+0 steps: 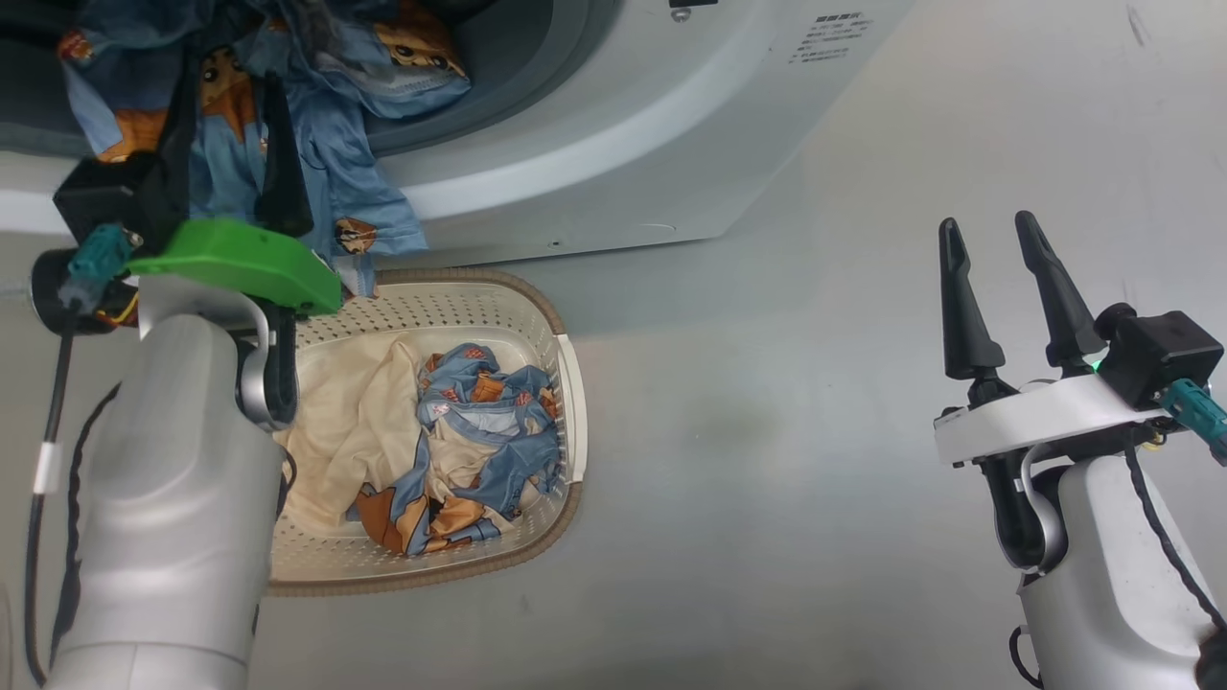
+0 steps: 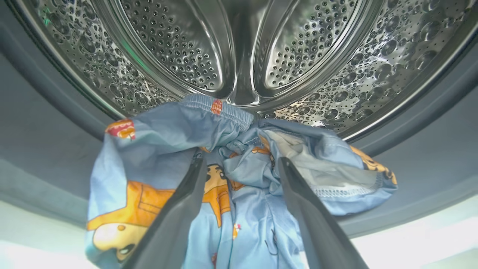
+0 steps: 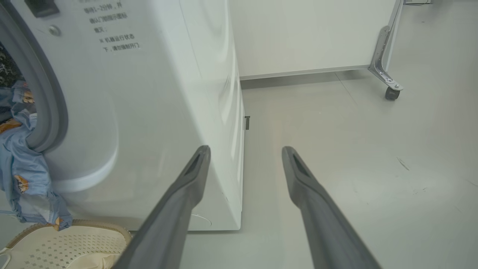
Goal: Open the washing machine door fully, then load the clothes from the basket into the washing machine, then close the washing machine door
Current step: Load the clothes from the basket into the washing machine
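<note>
- Pale grey floor (image 1: 767, 460) lies in front of the washing machine (image 1: 613, 144), with the basket (image 1: 571, 412) standing on it just below the machine's round opening
- Some of the clothes are in the basket: a crumpled blue printed piece (image 1: 489, 422) lying on a plain cream cloth (image 1: 345, 431)
- Another blue printed garment (image 1: 355, 182) hangs half out of the opening, draped over the grey gasket (image 3: 52, 104) and the white front, its lower end reaching the basket's brown rim
- The left gripper (image 1: 230, 105) is up at the opening with its two fingers spread wide; bunched blue cloth lies between them and nothing is pinched
- The left forearm and its green wrist plate (image 1: 240, 259) cover the basket's left side in the head view
- The right gripper (image 1: 987, 222) hangs over bare floor, well apart from basket and machine, fingers wide apart and holding nothing
- The left wrist view looks into the shiny perforated steel drum (image 2: 179, 48), with the garment lying across the lower lip rather than inside it
- The right wrist view takes in the machine's side corner, a white panel (image 3: 306, 33) behind it and a metal bracket with a castor (image 3: 390, 93)
- Small grey printed lines (image 3: 112, 31) sit on the machine's front beside the opening, under a dark latch slot (image 3: 41, 7); the characters are too small to read
</note>
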You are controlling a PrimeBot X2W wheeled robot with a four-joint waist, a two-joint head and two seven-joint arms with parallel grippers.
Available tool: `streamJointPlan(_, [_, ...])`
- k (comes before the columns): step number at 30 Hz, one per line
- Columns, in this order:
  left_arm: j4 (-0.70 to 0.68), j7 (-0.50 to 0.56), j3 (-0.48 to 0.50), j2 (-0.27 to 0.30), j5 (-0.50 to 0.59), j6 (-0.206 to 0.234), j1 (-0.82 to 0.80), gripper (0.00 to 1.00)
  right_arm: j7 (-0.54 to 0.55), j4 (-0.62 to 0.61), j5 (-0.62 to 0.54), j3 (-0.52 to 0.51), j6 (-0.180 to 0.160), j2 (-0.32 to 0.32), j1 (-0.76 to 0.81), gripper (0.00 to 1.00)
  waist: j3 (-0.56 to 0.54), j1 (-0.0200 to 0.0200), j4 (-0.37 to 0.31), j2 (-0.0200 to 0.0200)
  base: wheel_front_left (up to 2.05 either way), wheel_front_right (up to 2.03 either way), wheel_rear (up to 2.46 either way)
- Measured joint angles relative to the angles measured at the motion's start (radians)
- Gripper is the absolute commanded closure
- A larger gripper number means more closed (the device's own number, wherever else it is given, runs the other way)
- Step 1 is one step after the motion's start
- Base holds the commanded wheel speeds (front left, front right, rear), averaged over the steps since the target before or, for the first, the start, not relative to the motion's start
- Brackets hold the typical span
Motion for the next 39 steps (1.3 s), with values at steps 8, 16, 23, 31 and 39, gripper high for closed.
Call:
streamJointPlan(8, [-0.107,0.0,0.02,-0.003,-0.016,0.0,0.124,0.0,0.0,-0.001,-0.007,-0.006,0.0,-0.003,0.004,0.0,-0.011,0.0,0.017,0.0,0.0,0.0,0.0])
streamJointPlan(16, [-0.193,0.0,0.037,-0.011,-0.037,0.001,0.262,0.0,0.0,-0.003,-0.009,-0.012,0.0,-0.004,0.023,0.0,-0.019,0.0,0.03,0.0,0.0,0.0,0.0])
streamJointPlan(23, [-0.267,0.0,0.039,-0.011,-0.042,0.001,0.356,0.0,0.0,-0.003,-0.01,-0.015,0.0,-0.005,0.023,0.0,-0.025,0.0,0.039,0.0,0.0,0.0,0.0])
streamJointPlan(31, [-0.361,0.0,0.05,-0.012,-0.044,0.014,0.445,0.0,0.0,-0.004,-0.016,-0.019,0.0,-0.01,0.033,0.0,-0.04,0.0,0.045,0.0,0.0,0.0,0.0])
streamJointPlan(39, [-0.426,0.0,0.05,-0.012,-0.044,0.02,0.51,0.0,0.0,-0.005,-0.016,-0.022,0.0,-0.012,0.044,0.0,-0.051,0.0,0.052,0.0,0.0,0.0,0.0])
